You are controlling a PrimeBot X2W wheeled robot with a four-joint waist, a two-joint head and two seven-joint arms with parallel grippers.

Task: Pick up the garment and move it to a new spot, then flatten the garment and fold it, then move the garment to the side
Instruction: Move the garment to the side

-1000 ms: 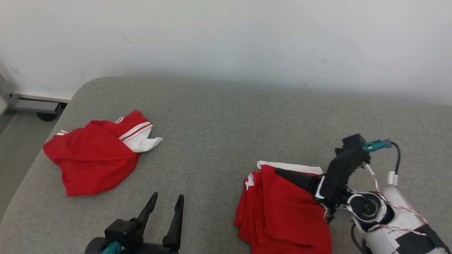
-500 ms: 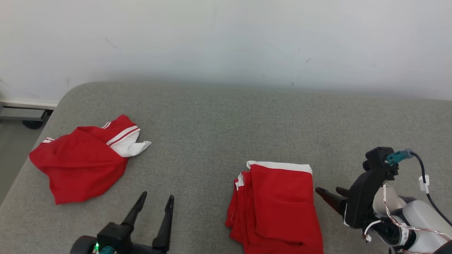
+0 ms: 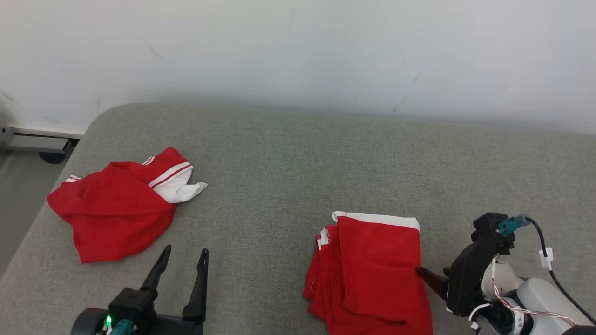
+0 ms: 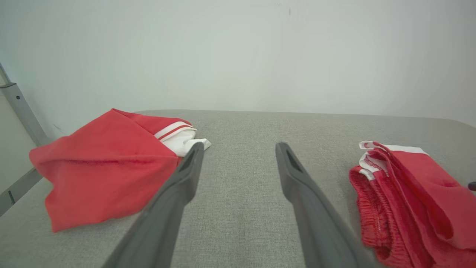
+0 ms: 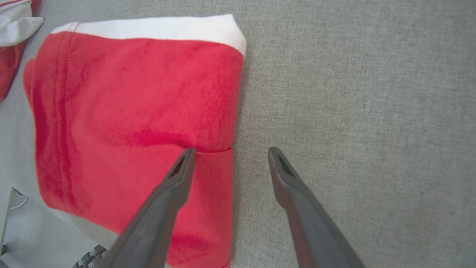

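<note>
the right claw (image 3: 433, 275) has come off the folded red shorts (image 3: 377, 270) and sits open just beside their right edge, holding nothing. the shorts lie on the grey surface (image 3: 298, 163). the left claw (image 3: 184, 252) is open too. folding looks done; next, move them aside.

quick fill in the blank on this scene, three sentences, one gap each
The folded red garment with a white band lies to the robot's ___ of the crumpled red garment with white striped trim. Both rest on a ___ fabric surface. The right end effector is ___, its fingers at the folded garment's edge.
Missing: right; grey; open.
</note>
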